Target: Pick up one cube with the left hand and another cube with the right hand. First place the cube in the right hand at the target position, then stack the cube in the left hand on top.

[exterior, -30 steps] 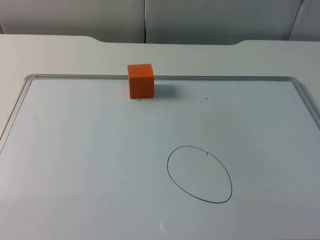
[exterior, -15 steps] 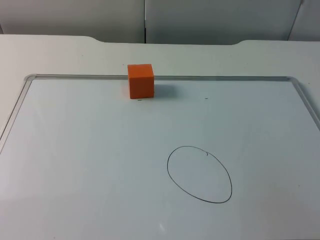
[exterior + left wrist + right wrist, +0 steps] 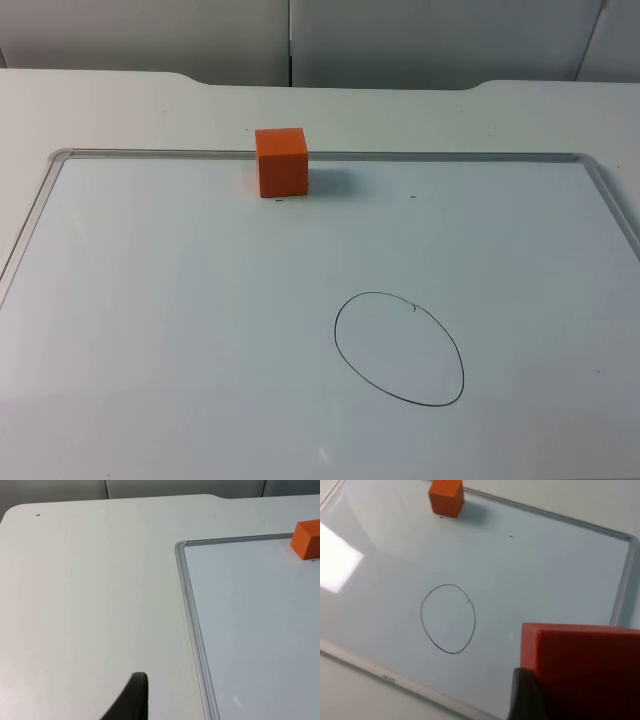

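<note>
White table (image 3: 100, 110) runs back to a grey partition wall (image 3: 150, 30), and on it lies a whiteboard (image 3: 200, 300) with a metal frame.

Off the whiteboard's left edge, over bare table well short of its far-left corner, the left gripper (image 3: 131, 700) hangs with one black fingertip visible; whether its fingers are spread or pressed together I cannot tell, and nothing is seen in them. It reads as waiting.

Next along, the orange cube (image 3: 281, 161) sits against the whiteboard's far edge, left of that edge's middle, square on its base and untouched (the left wrist view catches it well apart from the gripper).

Further right, a hand-drawn circle (image 3: 399, 348) marks the target, right of centre and toward the whiteboard's near edge.

At the right, the right gripper (image 3: 527, 695) is pinching a red cube (image 3: 580, 670), held well to the right of the circle and not yet over it.

My reading: the right-hand pick looks done and the left-hand pick is outstanding. The next move calls for the left arm to travel over the frame to the orange cube, fingers straddling two flat sides, while the right carries its cube over the circle.
</note>
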Controlling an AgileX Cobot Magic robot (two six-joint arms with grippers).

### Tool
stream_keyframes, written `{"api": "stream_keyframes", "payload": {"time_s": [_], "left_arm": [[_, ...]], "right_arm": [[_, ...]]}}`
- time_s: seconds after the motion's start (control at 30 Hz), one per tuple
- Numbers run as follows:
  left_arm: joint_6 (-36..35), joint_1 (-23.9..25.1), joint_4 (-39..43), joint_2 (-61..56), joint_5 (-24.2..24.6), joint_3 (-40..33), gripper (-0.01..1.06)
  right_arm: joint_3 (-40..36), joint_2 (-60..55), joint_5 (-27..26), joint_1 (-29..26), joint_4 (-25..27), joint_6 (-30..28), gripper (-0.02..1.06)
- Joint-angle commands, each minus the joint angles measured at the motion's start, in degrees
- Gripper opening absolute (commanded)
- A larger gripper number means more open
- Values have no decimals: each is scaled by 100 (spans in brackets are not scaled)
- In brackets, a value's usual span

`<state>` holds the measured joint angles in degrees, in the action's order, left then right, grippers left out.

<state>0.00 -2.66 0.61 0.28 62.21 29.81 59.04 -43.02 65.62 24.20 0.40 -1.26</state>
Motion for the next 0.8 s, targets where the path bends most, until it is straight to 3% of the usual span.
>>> {"api": "stream_keyframes", "payload": {"time_s": [0.0, 0.13, 0.23, 0.43, 0.77], "left_arm": [[0, 20, -1, -28, -41, -42, 99], [0, 20, -1, -28, -41, -42, 99], [0, 20, -1, -28, -41, -42, 99], [0, 20, -1, -28, -41, -42, 99], [0, 20, -1, -28, -41, -42, 99]], "right_arm": [[-18, 40, -193, 56, 251, -328, 0], [-18, 40, -313, 278, 223, -520, 0], [-18, 40, -430, 390, -40, -349, 0], [-18, 40, -617, 390, -40, -215, 0], [-18, 40, -1083, 390, 725, -1025, 0]]}}
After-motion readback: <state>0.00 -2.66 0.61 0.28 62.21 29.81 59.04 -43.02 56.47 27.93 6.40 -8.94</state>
